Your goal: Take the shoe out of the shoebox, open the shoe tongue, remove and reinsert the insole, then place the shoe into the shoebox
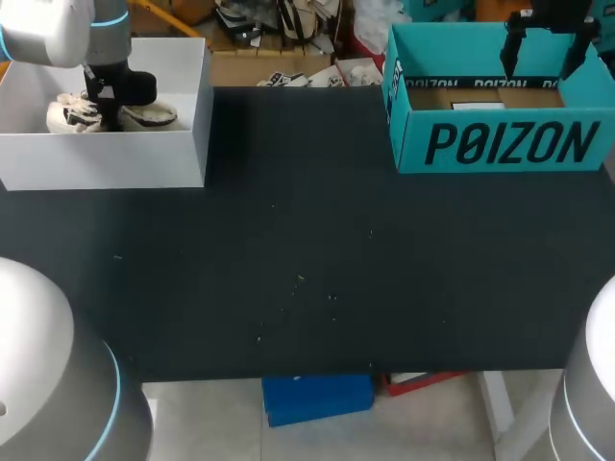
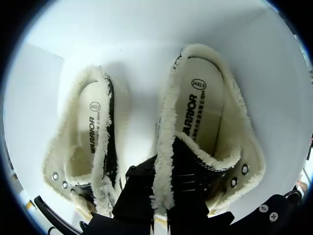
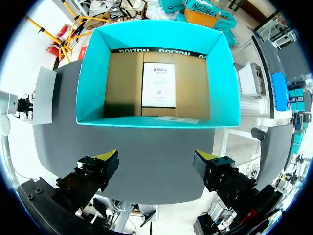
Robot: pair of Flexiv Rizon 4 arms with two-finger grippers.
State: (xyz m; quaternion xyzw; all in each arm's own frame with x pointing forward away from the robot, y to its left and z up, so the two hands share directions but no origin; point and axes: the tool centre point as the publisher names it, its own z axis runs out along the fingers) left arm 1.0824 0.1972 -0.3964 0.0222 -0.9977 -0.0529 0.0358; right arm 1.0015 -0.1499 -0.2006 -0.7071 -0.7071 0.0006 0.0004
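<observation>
A white shoebox (image 1: 106,158) is seen at the upper left of the head view, standing on the dark surface (image 1: 307,259). Two fleece-lined shoes (image 1: 154,116) are held inside it, side by side. The left arm (image 1: 58,29) is brought in from the upper left corner, and the left pincer (image 1: 106,106) is lowered into this box among the shoes.

In the left wrist view, the left pincer (image 2: 164,205) is set over the fleecy rim of one shoe (image 2: 215,122), on the side facing the second shoe (image 2: 80,142). The yellow tips are hidden, and dark shoe parts cannot be separated from the pincer. The pincer is clamped on the shoe. Both shoes are shown with their openings facing the camera and their insoles in place. The white floor of the box is seen between them.

A teal box (image 1: 500,144) is placed at the upper right of the head view, well apart from the white shoebox. The right pincer (image 1: 546,53) is held above it. In the right wrist view, the right pincer (image 3: 156,161) is spread wide apart, with nothing gripped. The teal box (image 3: 93,73) lies ahead of it, and a brown cardboard floor (image 3: 122,83) and a white paper sheet (image 3: 158,84) are seen inside.
</observation>
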